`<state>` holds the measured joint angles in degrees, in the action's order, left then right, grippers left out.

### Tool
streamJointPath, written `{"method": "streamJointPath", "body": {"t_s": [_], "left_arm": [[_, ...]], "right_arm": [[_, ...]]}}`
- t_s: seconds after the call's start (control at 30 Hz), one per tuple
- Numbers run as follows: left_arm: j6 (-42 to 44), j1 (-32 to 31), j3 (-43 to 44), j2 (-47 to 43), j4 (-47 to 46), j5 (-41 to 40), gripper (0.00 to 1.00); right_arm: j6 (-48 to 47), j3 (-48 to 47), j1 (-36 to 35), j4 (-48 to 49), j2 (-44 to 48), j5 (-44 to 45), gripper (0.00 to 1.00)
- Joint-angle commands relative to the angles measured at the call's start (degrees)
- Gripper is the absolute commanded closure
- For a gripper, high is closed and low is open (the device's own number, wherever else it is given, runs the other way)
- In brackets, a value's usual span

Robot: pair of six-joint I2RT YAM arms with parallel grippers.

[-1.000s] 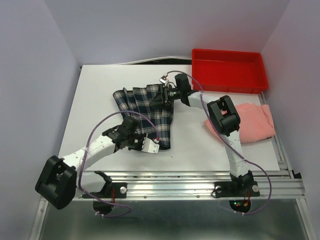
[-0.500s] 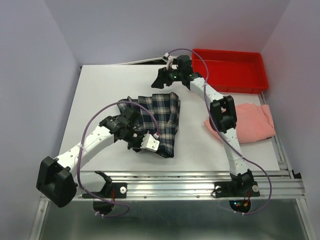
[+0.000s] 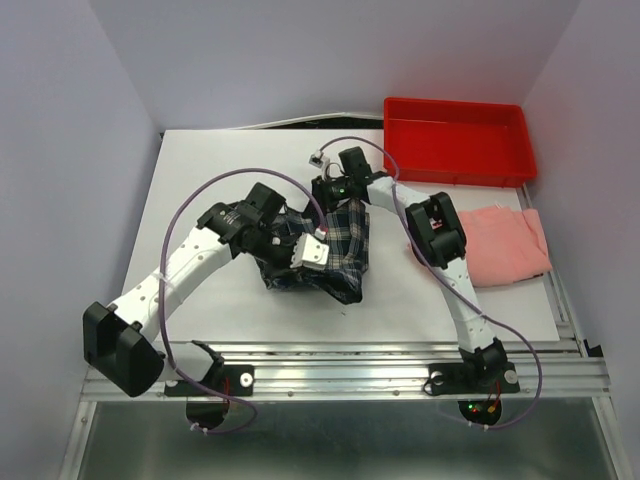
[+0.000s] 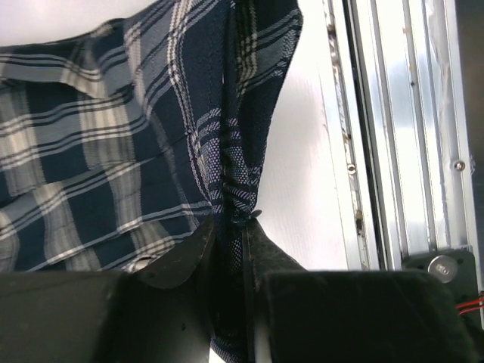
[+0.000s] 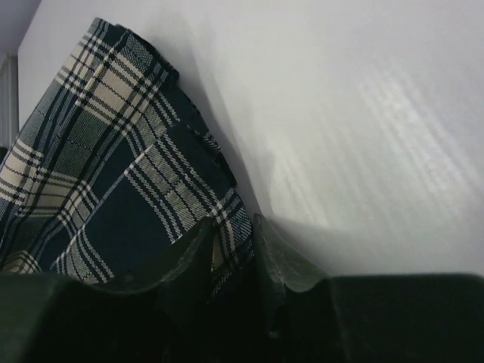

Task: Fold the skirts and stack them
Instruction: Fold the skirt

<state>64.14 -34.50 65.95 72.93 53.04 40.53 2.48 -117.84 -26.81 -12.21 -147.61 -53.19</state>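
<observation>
The plaid skirt (image 3: 345,245) is soft, light and floppy, so you hold it at the edge folds, where both jaws are clenched on it.

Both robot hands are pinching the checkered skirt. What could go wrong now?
1. The right gripper has only the edge of the plaid skirt between its jaws, so the cloth might slip out when it pulls.
2. The left gripper pinches a bunched-up fold, and the skirt lies crumpled between both grippers, so the fold may come out messy.
3. The grippers sit close together and might bump.
</observation>
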Motion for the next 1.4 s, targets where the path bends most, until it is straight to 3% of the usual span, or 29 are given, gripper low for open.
{"method": "streamJointPath", "body": {"t_s": [0.0,0.33,0.6,0.77,1.07,1.2,1.33,1.37], "left_arm": [[-4.6,1.4,8.6,2.9,1.3,2.8,1.0],[-4.3,12.7,20.4,19.4,3.4,3.1,1.0],[-7.4,16.0,26.6,29.5,-0.5,2.8,1.0],[-8.3,16.3,27.2,33.4,-5.2,-0.1,1.0],[-14.0,16.6,20.8,38.9,-17.2,-9.7,1.0],[-10.8,16.5,20.2,40.1,-14.5,-8.7,1.0],[-8.5,16.5,18.2,39.2,-11.2,-8.1,1.0],[-8.5,16.6,18.0,39.1,-11.2,-8.1,1.0]], "right_arm": [[-1.8,6.0,-3.2,-2.4,4.3,-3.7,0.68],[-0.5,10.7,-4.3,-1.2,7.1,-7.8,0.71],[-0.4,10.8,-4.3,-1.3,7.4,-9.5,0.71],[-0.1,9.9,-4.3,-1.4,6.6,-10.8,0.71],[-0.6,9.2,-4.3,-1.7,5.7,-10.3,0.71],[0.2,6.7,-3.8,-1.9,5.7,-5.4,0.61],[8.4,-4.8,-0.5,-1.8,2.3,-1.1,0.42],[9.7,-6.9,0.3,-1.8,1.6,-1.0,0.42]]}}
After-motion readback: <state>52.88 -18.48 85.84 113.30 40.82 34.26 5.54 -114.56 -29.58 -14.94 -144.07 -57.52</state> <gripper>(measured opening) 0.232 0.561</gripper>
